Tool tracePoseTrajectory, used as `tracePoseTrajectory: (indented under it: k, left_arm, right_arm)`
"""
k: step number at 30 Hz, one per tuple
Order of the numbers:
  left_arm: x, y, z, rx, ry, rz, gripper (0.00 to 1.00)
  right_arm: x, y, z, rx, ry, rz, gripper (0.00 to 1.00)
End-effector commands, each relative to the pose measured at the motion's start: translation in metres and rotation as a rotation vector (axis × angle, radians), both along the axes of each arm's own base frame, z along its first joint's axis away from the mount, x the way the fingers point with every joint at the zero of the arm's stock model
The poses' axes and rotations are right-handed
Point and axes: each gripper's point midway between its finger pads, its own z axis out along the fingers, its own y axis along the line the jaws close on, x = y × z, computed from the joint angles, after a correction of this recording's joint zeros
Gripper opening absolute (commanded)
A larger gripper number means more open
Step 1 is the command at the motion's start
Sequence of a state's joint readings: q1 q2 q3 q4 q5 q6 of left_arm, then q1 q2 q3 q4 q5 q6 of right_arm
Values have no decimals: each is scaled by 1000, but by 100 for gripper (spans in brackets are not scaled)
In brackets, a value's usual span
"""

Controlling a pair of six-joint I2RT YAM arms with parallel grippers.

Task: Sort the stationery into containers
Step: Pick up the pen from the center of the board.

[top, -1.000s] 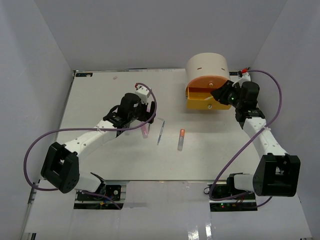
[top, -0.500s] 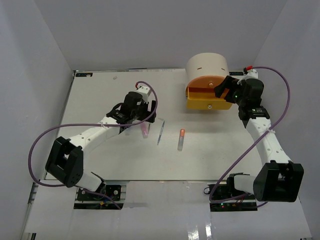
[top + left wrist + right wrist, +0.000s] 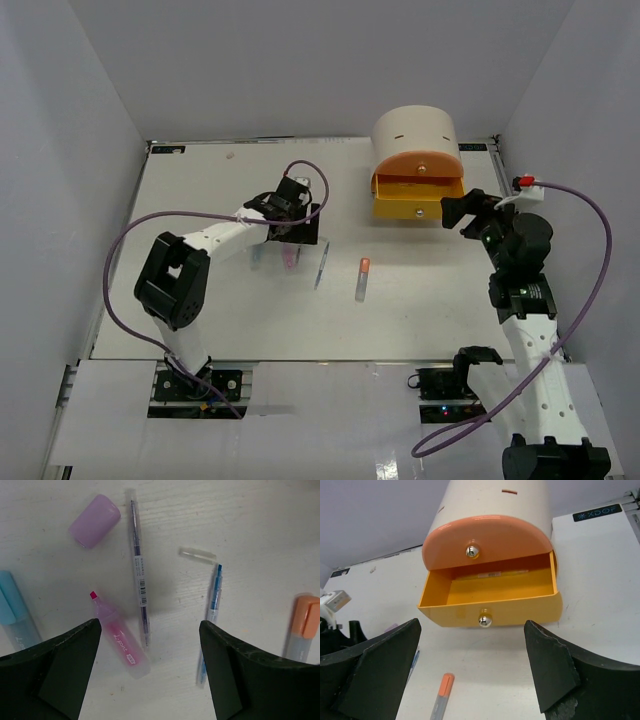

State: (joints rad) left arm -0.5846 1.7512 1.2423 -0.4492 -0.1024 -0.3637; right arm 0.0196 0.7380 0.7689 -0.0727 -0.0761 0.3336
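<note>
**Figure.** White table [image 3: 200, 320], read from the near edge outward.

- **Nearest the arm bases:** An orange-capped marker [image 3: 362, 278] is lying by itself, with its cap pointing away from the bases.
- **Left of the marker:** A thin blue pen [image 3: 321, 264] is lying at a slight slant. A clear cap [image 3: 198, 555] is resting just off one end of the pen, apart from it.
- **Further left:** The left gripper [image 3: 149, 624] is hovering over a cluster of stationery. Its jaws are spread wide and are holding nothing.
- **Between its fingers [image 3: 50, 680]:** An uncapped pink marker [image 3: 120, 642] and a thin purple pen [image 3: 139, 570] are lying just beside each other.
- **Around that pair:** A pastel blue marker [image 3: 17, 617] is lying to one side. A small purple piece [image 3: 95, 520] is lying near the pen's far end.
- **On the right:** The right gripper [image 3: 471, 625] is hanging near the containers without touching them. Its jaws are also wide apart and are gripping nothing.
- **In front of the right gripper:** The yellow drawer [image 3: 490, 592] is standing pulled out, with its floor showing. The peach-orange drawer [image 3: 487, 537] is sitting closed directly above it.
- **Farthest back:** The cream organiser [image 3: 480, 500] is housing both drawers, at the far right of the table.
</note>
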Motion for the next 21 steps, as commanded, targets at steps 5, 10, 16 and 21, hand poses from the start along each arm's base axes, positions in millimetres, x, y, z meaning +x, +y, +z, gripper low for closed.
tracePoseTrajectory:
  k: [5,10,16,21]
  left_arm:
    - [4,-1,-14,70,60,50,76]
    - [10,-6,-27,97,80,52,68]
    - [14,-8,-42,126,108,56,60]
    - [14,-5,-54,160,131,61,51]
  right_arm:
    - [-10,25,1,82,-54,103,90]
    - [-13,28,-8,68,-48,113,90]
    - [-16,26,-13,52,-52,100,90]
    - [-18,26,-15,40,-57,98,90]
